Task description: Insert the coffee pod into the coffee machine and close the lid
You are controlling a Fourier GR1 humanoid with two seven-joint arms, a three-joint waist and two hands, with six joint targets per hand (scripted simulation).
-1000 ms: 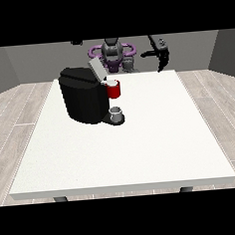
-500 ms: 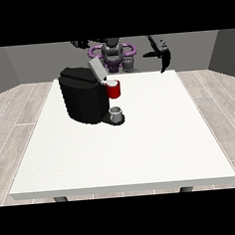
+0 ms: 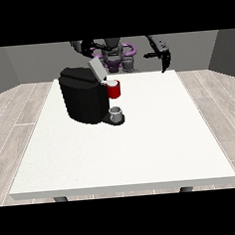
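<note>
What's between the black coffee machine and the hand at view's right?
Front view: only bare white table between the black coffee machine and that raised black hand.

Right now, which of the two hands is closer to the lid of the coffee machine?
The hand at the view's left, raised just behind the tilted grey lid. The hand at the view's right hangs far off, beyond the table's far edge.

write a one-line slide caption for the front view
Black coffee machine on the white table, lid raised, small cup beneath its red front.
</note>
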